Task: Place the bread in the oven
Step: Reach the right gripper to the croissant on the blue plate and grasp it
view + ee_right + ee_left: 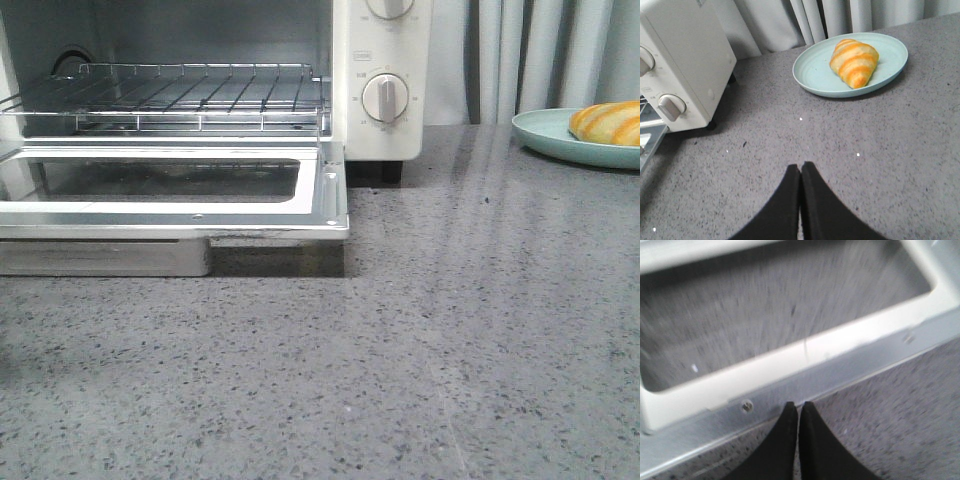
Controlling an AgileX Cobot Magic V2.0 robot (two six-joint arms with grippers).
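Observation:
The white oven point(380, 90) stands at the back left with its glass door point(180, 215) folded down flat and the wire rack point(170, 95) bare inside. The striped golden bread point(608, 122) lies on a pale blue plate point(550, 135) at the far right; it also shows in the right wrist view point(855, 62) on the plate point(815, 70). My left gripper point(798, 405) is shut and empty, just in front of the door's metal edge point(840, 370). My right gripper point(800, 167) is shut and empty over bare counter, well short of the plate. Only a dark bit of my left gripper shows in the front view, at the left edge.
The grey speckled counter point(450, 350) stretches between oven and plate. Pale curtains point(540, 50) hang behind. The oven's knobs point(671, 106) and a black foot point(385, 170) face the right side.

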